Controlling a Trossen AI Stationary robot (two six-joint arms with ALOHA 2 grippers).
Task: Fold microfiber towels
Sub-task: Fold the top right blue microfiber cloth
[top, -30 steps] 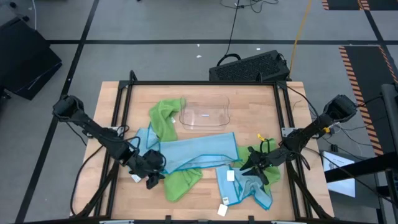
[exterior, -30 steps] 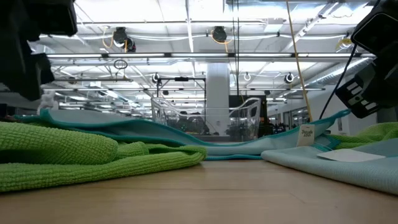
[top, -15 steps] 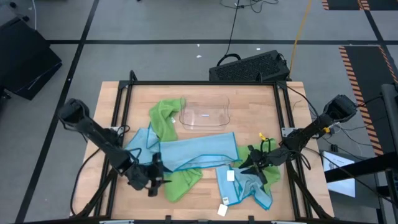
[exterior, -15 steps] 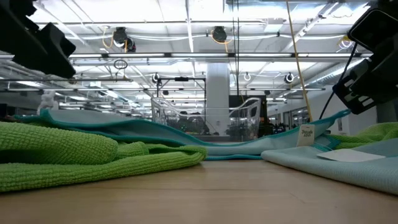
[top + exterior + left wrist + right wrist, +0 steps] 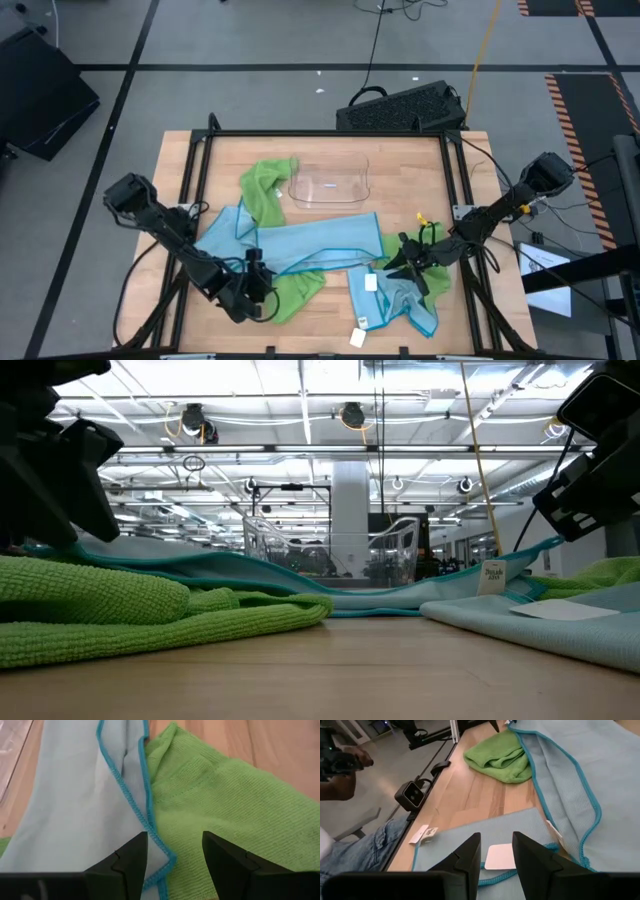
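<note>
Toward the front left of the tabletop [image 5: 190, 160], the left gripper [image 5: 262, 297] is held low with its fingers [image 5: 131, 855] parted and grasping nothing, poised over the seam where a light blue towel [image 5: 310, 245] overlaps a lime green towel [image 5: 295, 290], presumably to pick an edge. A second green towel [image 5: 268, 185] is bunched beside the clear tray [image 5: 330, 185] near the back edge. By the front right corner, the right gripper [image 5: 412, 268] hovers above another blue towel [image 5: 400, 300], fingers apart and empty, aimed at its white tag [image 5: 500, 856].
</note>
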